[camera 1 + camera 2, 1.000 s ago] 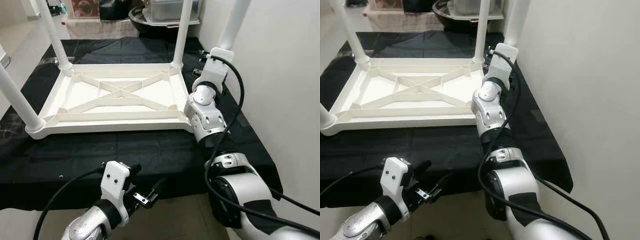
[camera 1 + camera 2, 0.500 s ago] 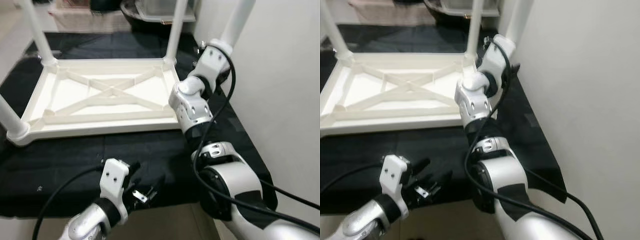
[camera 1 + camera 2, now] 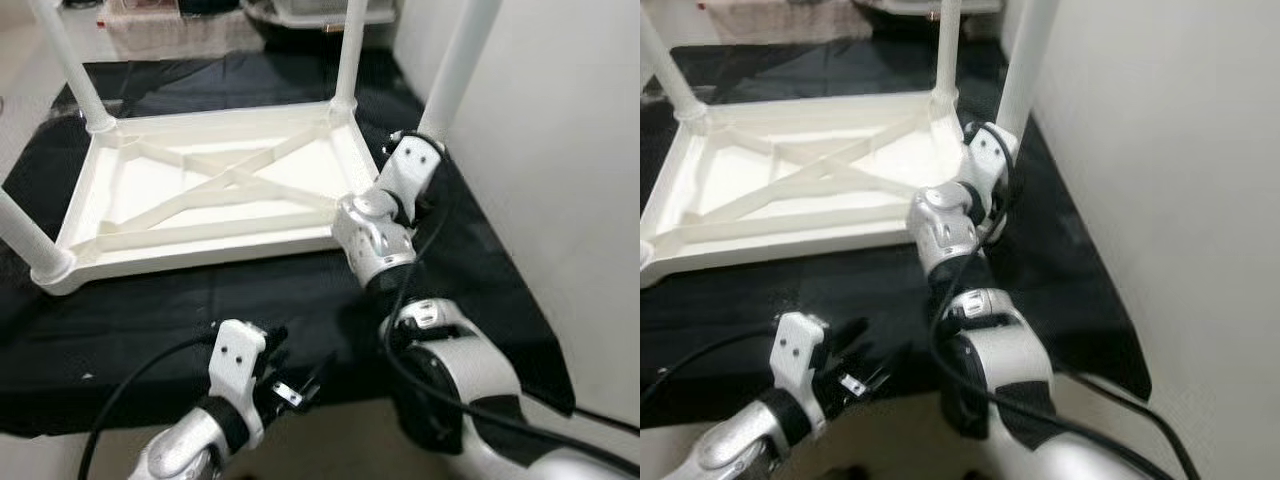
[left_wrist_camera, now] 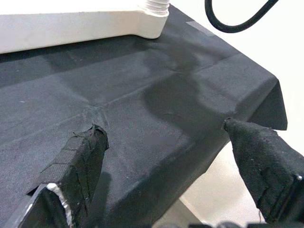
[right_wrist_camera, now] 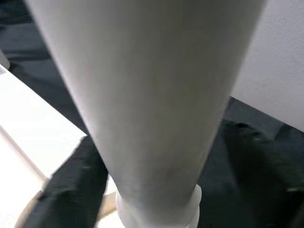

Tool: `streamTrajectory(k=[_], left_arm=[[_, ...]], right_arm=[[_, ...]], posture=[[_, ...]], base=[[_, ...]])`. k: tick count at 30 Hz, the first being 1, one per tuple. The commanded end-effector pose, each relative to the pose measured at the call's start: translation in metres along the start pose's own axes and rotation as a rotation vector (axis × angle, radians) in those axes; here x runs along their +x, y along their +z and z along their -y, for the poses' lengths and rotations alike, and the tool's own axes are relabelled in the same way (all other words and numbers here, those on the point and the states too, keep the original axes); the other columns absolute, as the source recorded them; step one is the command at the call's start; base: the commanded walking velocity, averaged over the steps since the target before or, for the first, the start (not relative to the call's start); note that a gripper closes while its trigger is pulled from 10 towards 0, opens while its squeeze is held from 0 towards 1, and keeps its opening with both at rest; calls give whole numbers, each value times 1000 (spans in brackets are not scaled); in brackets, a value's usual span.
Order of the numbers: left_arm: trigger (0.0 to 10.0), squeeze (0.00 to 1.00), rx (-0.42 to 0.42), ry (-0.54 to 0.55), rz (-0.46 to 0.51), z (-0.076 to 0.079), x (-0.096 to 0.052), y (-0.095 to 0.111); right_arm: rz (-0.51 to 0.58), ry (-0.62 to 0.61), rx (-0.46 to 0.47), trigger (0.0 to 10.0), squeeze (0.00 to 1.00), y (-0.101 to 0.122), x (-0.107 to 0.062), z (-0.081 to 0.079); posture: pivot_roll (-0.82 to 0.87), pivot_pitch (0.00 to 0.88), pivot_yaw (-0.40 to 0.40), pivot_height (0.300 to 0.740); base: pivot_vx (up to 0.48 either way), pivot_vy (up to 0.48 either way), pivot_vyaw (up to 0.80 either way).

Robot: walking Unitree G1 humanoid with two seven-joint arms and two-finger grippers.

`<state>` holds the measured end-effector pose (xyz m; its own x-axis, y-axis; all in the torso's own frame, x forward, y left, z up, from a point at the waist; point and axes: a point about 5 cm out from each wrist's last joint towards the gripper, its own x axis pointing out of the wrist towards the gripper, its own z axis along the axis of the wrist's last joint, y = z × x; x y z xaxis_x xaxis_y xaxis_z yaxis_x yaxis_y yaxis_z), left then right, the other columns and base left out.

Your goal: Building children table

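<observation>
"Looking for the right gripper (image 5: 156,190), could you see its fingertips?"

"Barely. In the head views the wrist covered them. In the right wrist view, two dark blurred fingers (image 5: 76,185) sat on either side of the near right leg (image 3: 452,70), just above its collar, but whether they pressed on it I could not tell."

"What else was cut off?"

"All four legs ran out of the top or side of the head views, so their ends were out of sight. Some blurred things at the far edge were too cropped to name."

"How did the table look?"

"The white children's table (image 3: 215,195) lay upside down on a black cloth (image 3: 300,300). Its underside was a shallow tray with a raised rim and crossed ribs, a round leg standing at each corner; nothing lay in it."

"And the left gripper (image 4: 171,156)?"

"It hovered low at the cloth's near edge, well apart from the table, its fingers (image 4: 78,159) spread wide and holding nothing."
</observation>
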<state>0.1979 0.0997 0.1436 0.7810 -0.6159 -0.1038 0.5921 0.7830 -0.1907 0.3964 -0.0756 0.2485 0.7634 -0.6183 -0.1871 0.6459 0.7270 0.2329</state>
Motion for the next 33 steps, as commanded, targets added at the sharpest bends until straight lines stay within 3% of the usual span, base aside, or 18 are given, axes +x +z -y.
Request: streamTrajectory(k=[1,3,4,5,6,8,10,15,19,21,23,27,33], left_arm=[[10000,0,-3,-7,-13,1,0,-4],[10000,0,-4,-7,-12,1,0,-4],[10000,0,-5,-6,-12,1,0,-4],[10000,0,-5,-6,-12,1,0,-4],[10000,0,-5,-5,-12,0,0,-4],[10000,0,-6,-4,-12,0,1,-5],[10000,0,-7,-4,-12,-1,1,-5],[10000,0,-7,-7,-12,-1,1,-6],[10000,0,-6,-8,-12,-1,2,-6],[10000,0,-6,-8,-12,-1,2,-6],[10000,0,-5,-8,-12,-2,3,-7],[10000,0,-3,-9,-11,-2,3,-7],[10000,0,2,-11,-9,-2,3,-7]], right_arm=[[3,-3,29,10000,1000,4,3,2],[20,28,35,10000,1000,6,3,1],[37,57,41,10000,227,8,2,0],[37,57,41,10000,227,8,2,0],[54,99,39,10000,0,9,2,-1],[63,127,38,10000,0,10,2,-2],[96,299,33,10000,0,6,5,-2],[152,471,37,10000,0,1,9,2],[135,611,34,10000,0,-10,15,9],[135,611,34,10000,0,-10,15,9],[119,746,19,10000,0,-21,19,16],[126,791,-12,10000,0,-25,23,22],[148,793,-94,10000,0,-26,50,50]], posture=[[112,191,-39,740],[112,191,-39,740],[109,190,-37,740],[109,190,-37,740],[108,187,-37,740],[108,187,-37,740],[98,182,-33,740],[98,174,-30,740],[97,165,-31,740],[97,165,-31,740],[99,158,-31,740],[99,155,-30,740],[101,147,-28,740]], base=[[0,0,0],[0,0,0],[0,0,0],[0,0,0],[0,0,0],[0,0,0],[0,0,0],[0,0,0],[0,0,0],[0,0,0],[0,0,0],[0,0,0],[0,0,0]])
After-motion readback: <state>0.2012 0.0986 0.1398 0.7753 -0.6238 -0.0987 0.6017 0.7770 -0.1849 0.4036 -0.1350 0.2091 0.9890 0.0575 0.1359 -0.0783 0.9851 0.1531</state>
